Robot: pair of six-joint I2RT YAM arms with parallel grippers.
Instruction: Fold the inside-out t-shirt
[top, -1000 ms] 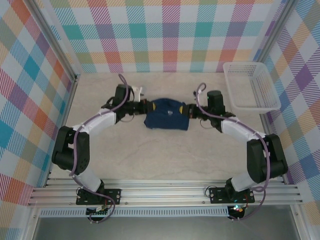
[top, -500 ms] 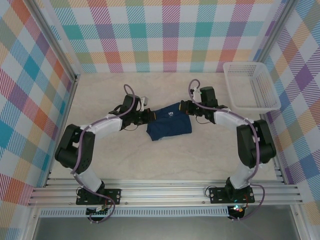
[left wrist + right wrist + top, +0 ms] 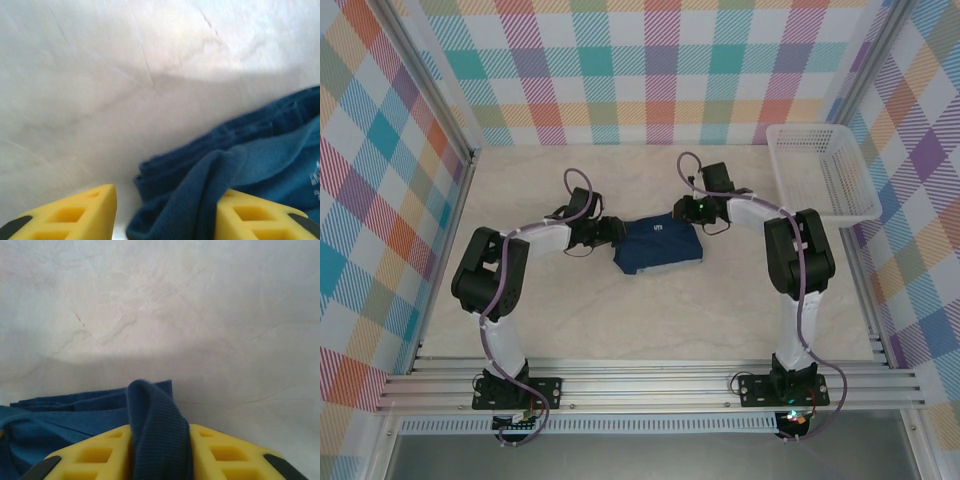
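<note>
The inside-out t-shirt (image 3: 660, 246), dark navy, lies in a compact folded bundle at the middle of the table, with a small white print on its top face. My left gripper (image 3: 614, 232) sits at the bundle's left edge. In the left wrist view it (image 3: 167, 207) stands open, and a loose ridge of the t-shirt (image 3: 260, 160) lies between the spread yellow fingers (image 3: 75, 212). My right gripper (image 3: 687, 211) is at the bundle's far right corner. In the right wrist view it (image 3: 160, 442) is partly open around a ribbed fold of the t-shirt (image 3: 60, 420).
A white mesh basket (image 3: 810, 127) stands at the back right of the beige table (image 3: 650, 320). Checked walls enclose the left, back and right sides. Bare tabletop runs in front of the bundle towards the arm bases.
The shirt has been drawn into a smaller, squarer bundle. Both grippers have come down towards the table. The left gripper's fingers now stand apart around the cloth.
</note>
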